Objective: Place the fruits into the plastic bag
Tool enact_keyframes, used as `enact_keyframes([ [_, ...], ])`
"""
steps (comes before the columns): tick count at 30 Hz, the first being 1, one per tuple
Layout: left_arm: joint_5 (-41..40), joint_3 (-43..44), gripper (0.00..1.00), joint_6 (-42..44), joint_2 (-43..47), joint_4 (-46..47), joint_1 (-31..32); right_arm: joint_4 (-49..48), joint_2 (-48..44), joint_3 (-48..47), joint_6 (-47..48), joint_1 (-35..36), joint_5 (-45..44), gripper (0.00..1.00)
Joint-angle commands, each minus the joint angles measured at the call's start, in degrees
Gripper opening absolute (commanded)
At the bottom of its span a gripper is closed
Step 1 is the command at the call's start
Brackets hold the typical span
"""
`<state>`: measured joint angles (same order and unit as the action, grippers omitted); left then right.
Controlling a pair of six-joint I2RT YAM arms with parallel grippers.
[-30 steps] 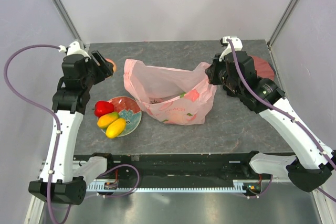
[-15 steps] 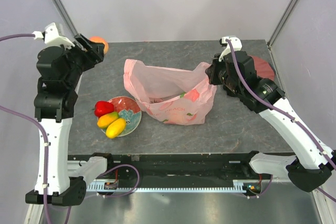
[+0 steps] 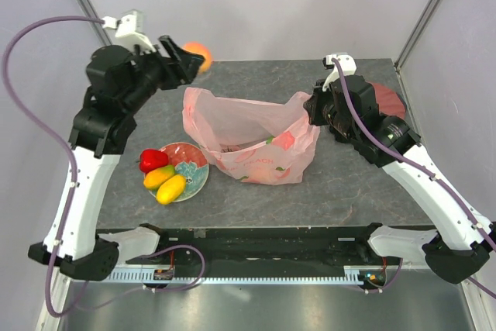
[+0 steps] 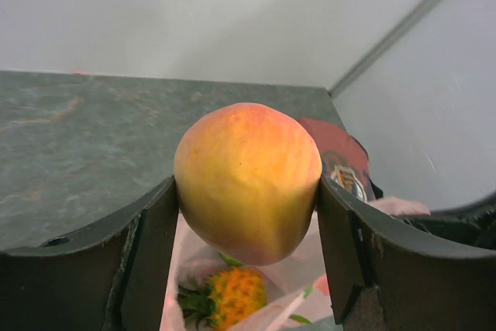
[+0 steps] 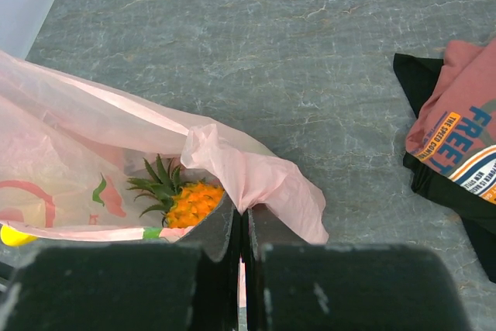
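Peach (image 4: 248, 180) sits gripped in left end effector (image 3: 188, 60), while right end effector (image 5: 242, 226) pinches plastic bag (image 3: 248, 133) rim.

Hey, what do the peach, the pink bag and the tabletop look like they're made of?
The peach looks like moulded plastic or foam, matte, with faint flat facets and a painted blush. The plastic bag is thin translucent pink film, crinkled and slightly shiny. The table looks like grey veined stone, matte; possibly a laminate print.

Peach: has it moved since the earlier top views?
Yes. The peach moved toward the table's far edge, then right, ending beyond the plastic bag's left handle.
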<state>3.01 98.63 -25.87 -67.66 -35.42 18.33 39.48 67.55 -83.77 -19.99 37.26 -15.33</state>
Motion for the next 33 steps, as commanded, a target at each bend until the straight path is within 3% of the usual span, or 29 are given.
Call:
enact_keyframes([
  [1,-2.1,3.0,0.21,1.9,-3.0,2.5,10.3,-2.0,0.0,0.2,0.9,-0.2,-0.8,0.0],
  [6,-2.3,1.7,0.21,3.2,-7.1,2.0,20.4,-2.0,0.6,-1.0,0.8,-0.2,-1.6,0.0],
  [8,-1.7,1.2,0.22,3.6,-7.7,1.1,21.6,-2.0,0.6,-1.1,1.0,-0.2,-2.1,0.0],
  [17,1.8,-2.7,0.22,3.6,-8.8,-6.1,22.1,-2.0,1.1,-0.9,0.5,-0.2,-2.1,0.0],
  [26,-2.7,-12.7,0.24,-2.6,-8.3,-10.5,22.1,-2.0,0.3,-0.9,0.5,-0.2,-2.2,0.0],
  [33,-7.7,-12.9,0.29,-2.6,-12.5,-14.9,21.4,-2.0,0.0,-1.1,-0.6,-0.2,-2.4,0.0],
])
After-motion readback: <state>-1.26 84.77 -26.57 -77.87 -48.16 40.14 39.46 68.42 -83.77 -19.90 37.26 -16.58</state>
